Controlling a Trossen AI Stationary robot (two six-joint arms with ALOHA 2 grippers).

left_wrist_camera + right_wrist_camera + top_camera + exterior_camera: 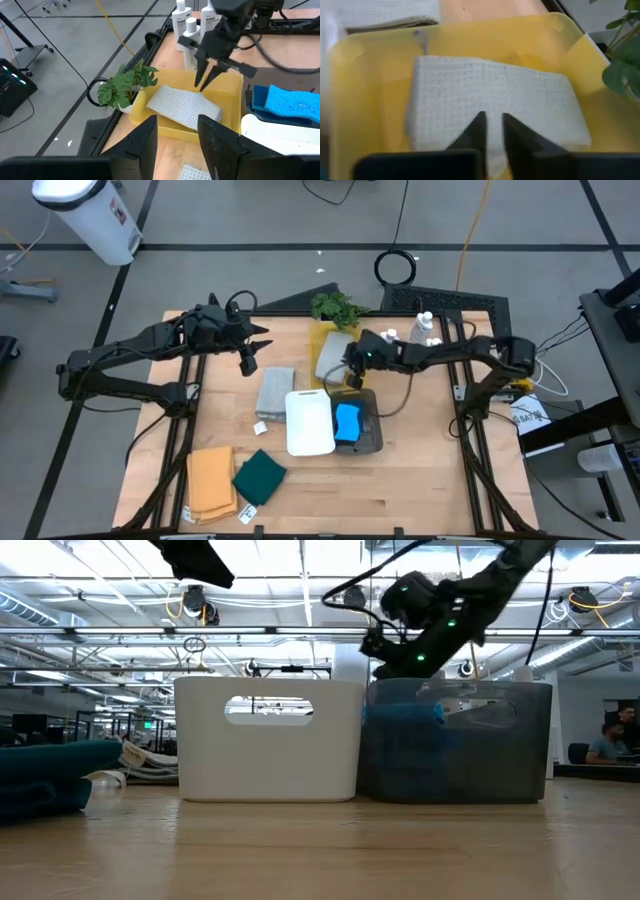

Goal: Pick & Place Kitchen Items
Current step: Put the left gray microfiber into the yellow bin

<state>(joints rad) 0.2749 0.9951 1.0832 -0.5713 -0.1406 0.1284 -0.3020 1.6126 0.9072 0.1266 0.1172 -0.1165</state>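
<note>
Right wrist view: my right end effector [490,131], fingers together and holding nothing, hangs directly over the grey cloth [490,97] in the yellow bin [365,75] near the tabletop's far edge. The cloth's long axis runs across the fingers, and the left end effector [248,358] is farther away.

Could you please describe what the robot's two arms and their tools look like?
Both arms are dark, slender, jointed links with black cables looped along them. The left tool ends in two flat, dark, blunt fingers. The right tool has two dark tapering fingers below a blocky wrist; small green lights glow on that arm.
</note>
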